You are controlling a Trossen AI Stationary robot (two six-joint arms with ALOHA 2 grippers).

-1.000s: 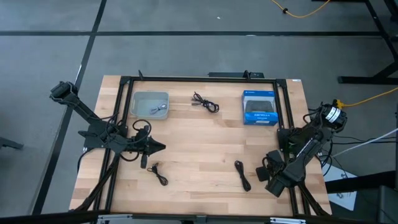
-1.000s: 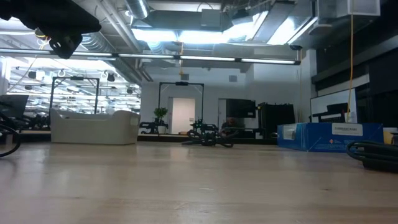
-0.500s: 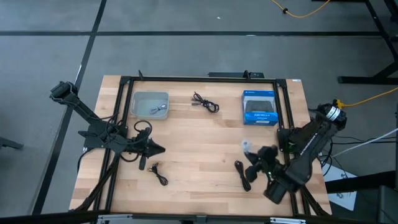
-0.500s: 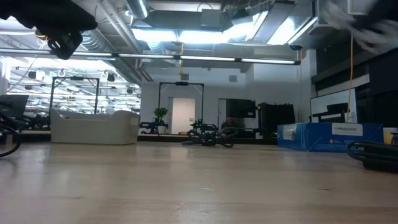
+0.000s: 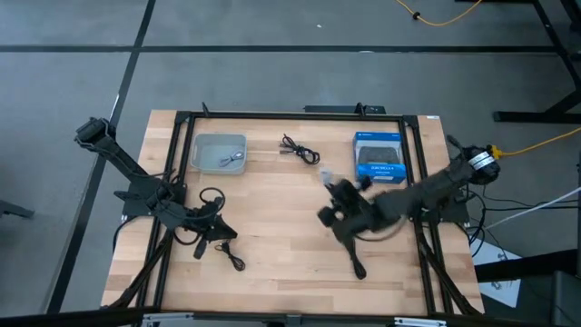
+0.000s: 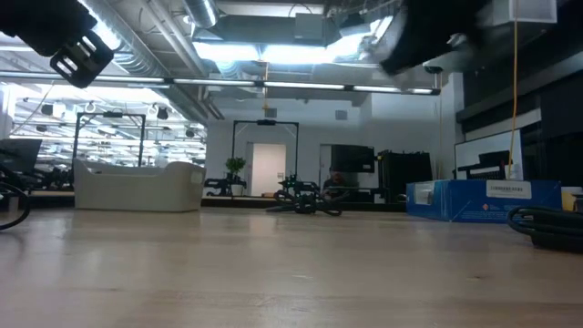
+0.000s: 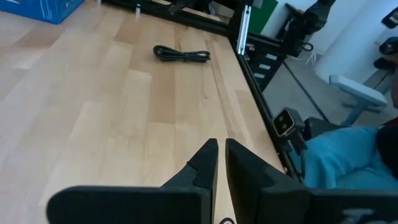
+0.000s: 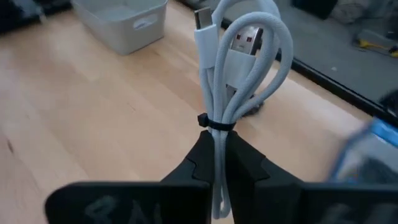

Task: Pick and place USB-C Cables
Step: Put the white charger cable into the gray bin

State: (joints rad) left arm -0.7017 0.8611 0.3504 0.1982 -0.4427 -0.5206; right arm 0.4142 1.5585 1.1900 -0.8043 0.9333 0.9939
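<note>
My right gripper (image 8: pixel 219 142) is shut on a white bundled USB cable (image 8: pixel 239 68) and hangs over the middle of the table (image 5: pixel 332 202). My left gripper (image 7: pixel 219 152) is shut and empty, above the table's left side (image 5: pixel 221 233), next to a black cable (image 5: pixel 232 256) lying flat. Two more black cables lie flat, one near the far edge (image 5: pixel 300 150) and one on the near right (image 5: pixel 354 258), also seen from the left wrist (image 7: pixel 181 55). A silver-grey cable (image 5: pixel 234 159) lies in the grey tray (image 5: pixel 207 143). My right gripper pinches the white cable bundle between its two fingers just below the black tie (image 8: pixel 211 121) that binds its loops. The bundle is lifted clear and sticks out forward past the fingertips, with the loops and both plugs (image 8: pixel 204 20) free beyond them.
A flat blue box (image 5: pixel 379 156) lies at the far right, just behind my right arm. The grey tray sits at the far left corner. A black frame (image 5: pixel 290 115) runs along the table's edges. Bare wood lies between the tray and my right gripper.
My right arm has swung quickly from the table's right edge toward its middle and the far side, carrying the white cable with it, still shut. My left gripper has shifted a little toward the near edge, closer to the black cable there.
</note>
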